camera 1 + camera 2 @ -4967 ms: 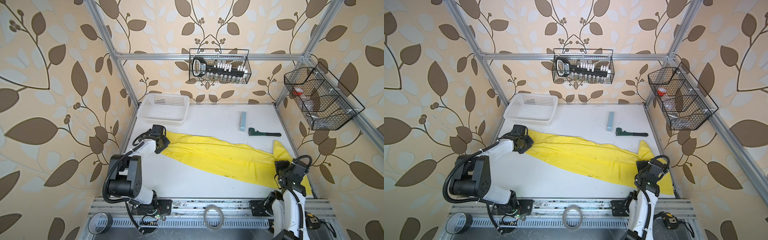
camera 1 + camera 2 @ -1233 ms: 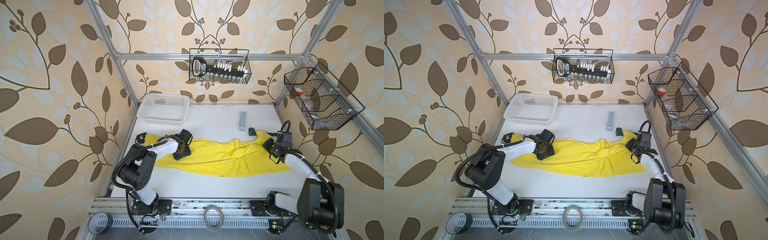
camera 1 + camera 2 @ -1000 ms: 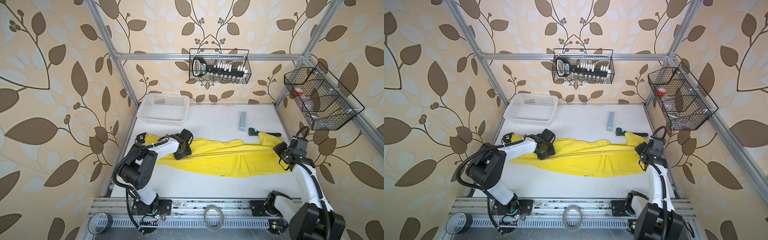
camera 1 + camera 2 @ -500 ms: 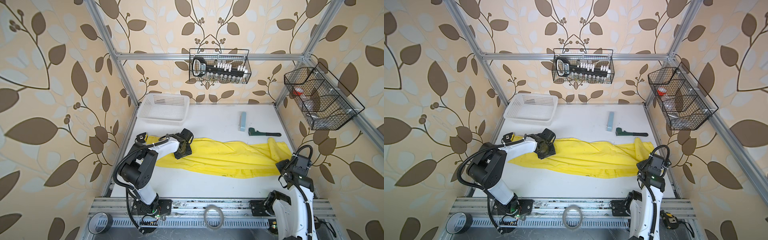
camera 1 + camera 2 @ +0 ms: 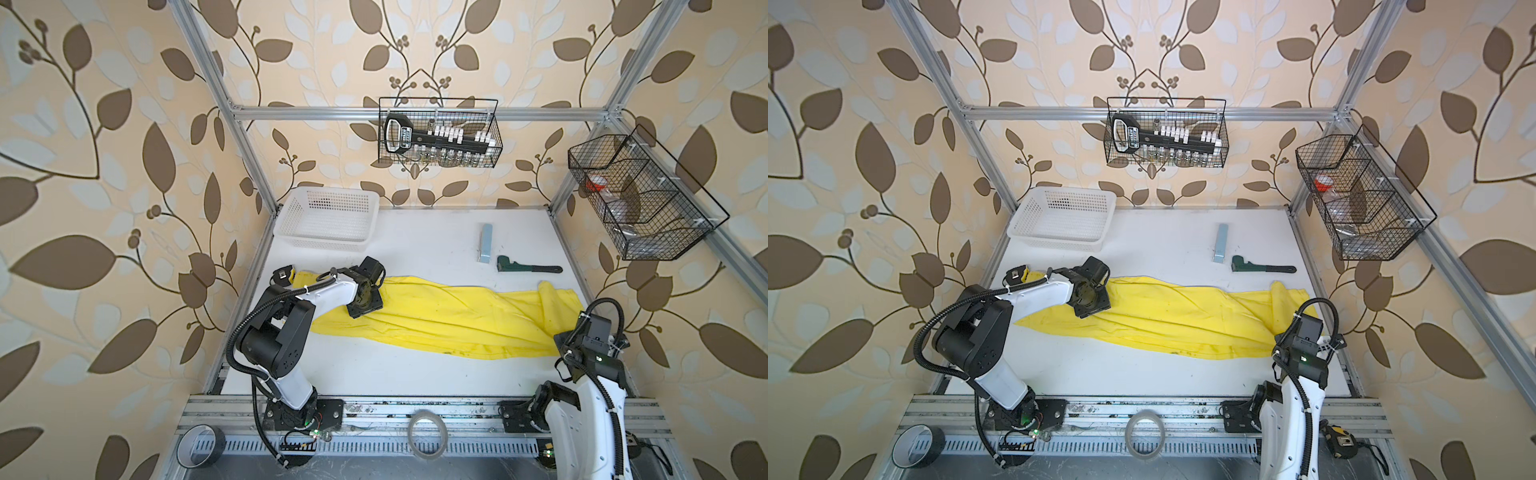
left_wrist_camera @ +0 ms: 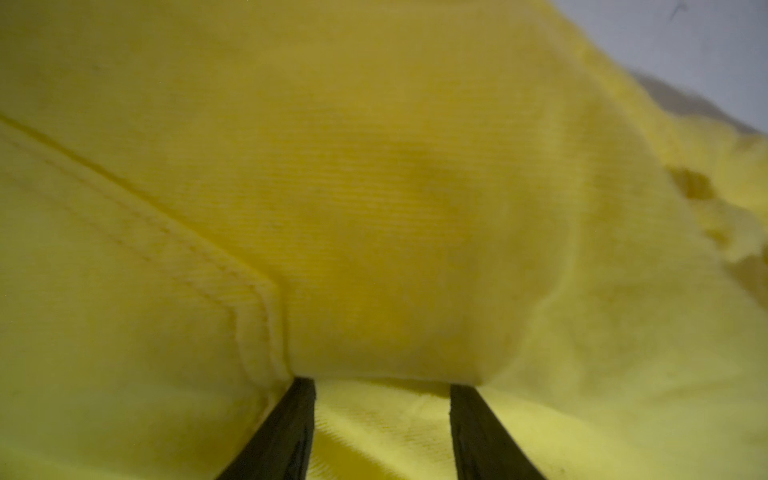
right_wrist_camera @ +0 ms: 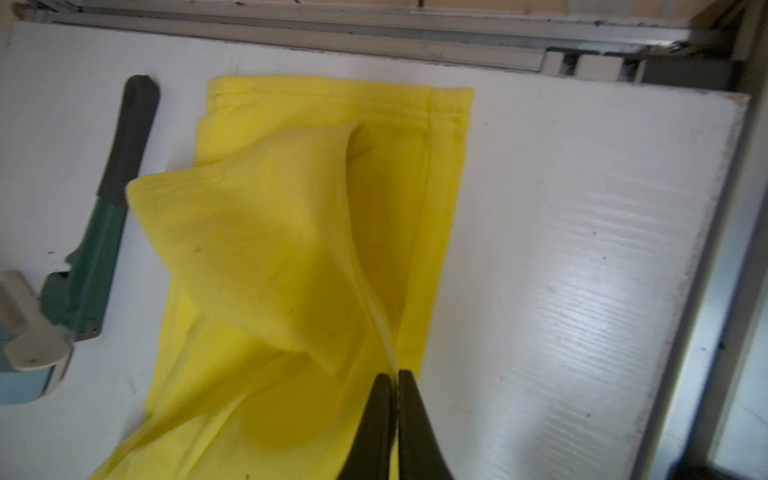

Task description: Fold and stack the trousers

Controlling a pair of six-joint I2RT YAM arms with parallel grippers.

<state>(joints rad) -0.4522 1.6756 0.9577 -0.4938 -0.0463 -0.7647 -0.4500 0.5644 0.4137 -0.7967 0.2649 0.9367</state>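
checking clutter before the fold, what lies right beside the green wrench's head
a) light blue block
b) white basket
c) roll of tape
a: in both top views the near end of the light blue block sits just beside the head of the green wrench.

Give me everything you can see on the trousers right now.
The trousers are bright yellow, soft woven cloth with small dark specks, lying rumpled lengthwise across the white table. A stitched hem lies flat at the right end; one fold is lifted there, pinched by the right gripper. The left gripper, tips parted, presses into the other end.
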